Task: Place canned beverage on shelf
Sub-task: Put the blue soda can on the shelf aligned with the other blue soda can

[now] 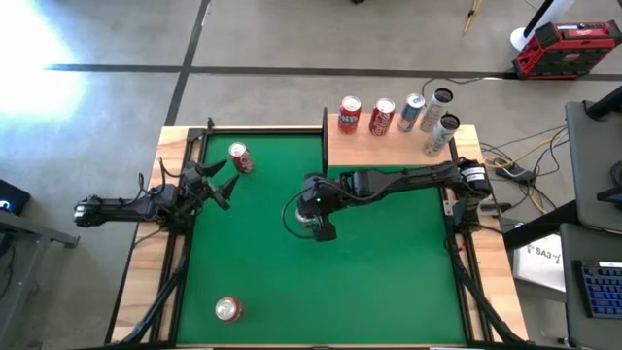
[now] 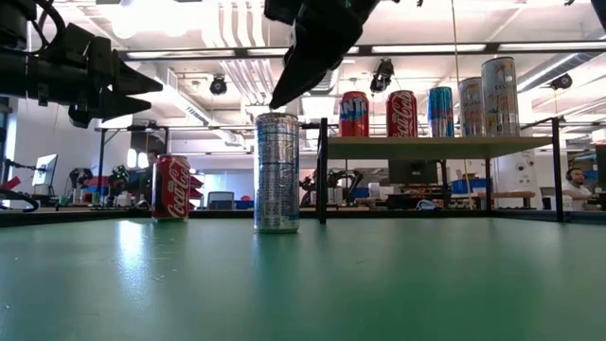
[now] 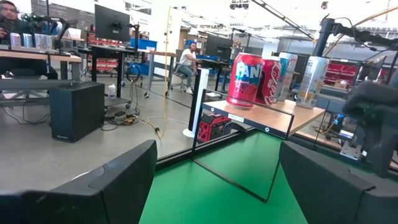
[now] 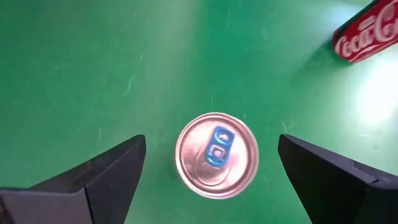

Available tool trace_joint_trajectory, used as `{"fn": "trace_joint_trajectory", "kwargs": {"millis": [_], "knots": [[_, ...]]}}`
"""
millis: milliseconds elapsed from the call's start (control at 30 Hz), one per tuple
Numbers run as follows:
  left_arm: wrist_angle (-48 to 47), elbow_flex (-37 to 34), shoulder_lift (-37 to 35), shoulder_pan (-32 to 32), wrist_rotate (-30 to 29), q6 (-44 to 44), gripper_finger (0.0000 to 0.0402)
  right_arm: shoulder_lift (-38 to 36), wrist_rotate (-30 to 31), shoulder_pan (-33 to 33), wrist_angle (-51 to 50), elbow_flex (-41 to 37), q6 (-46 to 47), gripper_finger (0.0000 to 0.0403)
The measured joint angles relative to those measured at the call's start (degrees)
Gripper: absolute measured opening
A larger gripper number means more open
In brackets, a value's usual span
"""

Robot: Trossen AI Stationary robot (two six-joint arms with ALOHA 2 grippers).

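The green felt table (image 1: 389,272) took up most of the scene; at its far right corner stood the shelf (image 1: 340,151), a light-wood board on thin black posts, already carrying five upright cans (image 1: 384,117) in a loose row; the near part of the board was bare.

The right arm reached from the table's right edge toward the middle, and the right gripper (image 4: 211,165) hung directly above the silver-and-blue can (image 2: 276,172) with its fingers spread wide and nothing between them; the wrist view looked straight down on the can's lid and blue tab, roughly centred between the two fingers. That can stood upright on the felt, left of the shelf and well apart from it. The left gripper (image 1: 216,183) waited at the table's left edge, partly open and empty, near a red cola can (image 1: 239,157); another red can (image 1: 227,309) sat alone near the front edge.

As a judgement: the tall slim can looked rigid but thin-walled, so a hard squeeze could dent it; its smooth printed side seemed likely to be slippery against hard fingers, and whether it was full, hence heavy, could not be told. The best hold seemed to be on the straight cylindrical wall around mid-height, below the tapered shoulder, with the fingers squarely opposite so it would stay vertical.
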Motion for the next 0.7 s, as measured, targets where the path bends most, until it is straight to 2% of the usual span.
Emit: {"fn": "trace_joint_trajectory", "kwargs": {"millis": [467, 700], "knots": [[0.0, 0.0, 0.0, 0.0, 0.0, 0.0, 0.0324, 3.1, -1.4, -1.6, 0.8, 0.2, 0.2, 0.0359], [0.0, 0.0, 0.0, 0.0, 0.0, 0.0, 0.0324, 3.7, -4.6, -2.1, 0.7, 0.2, -0.3, 0.0359]]}}
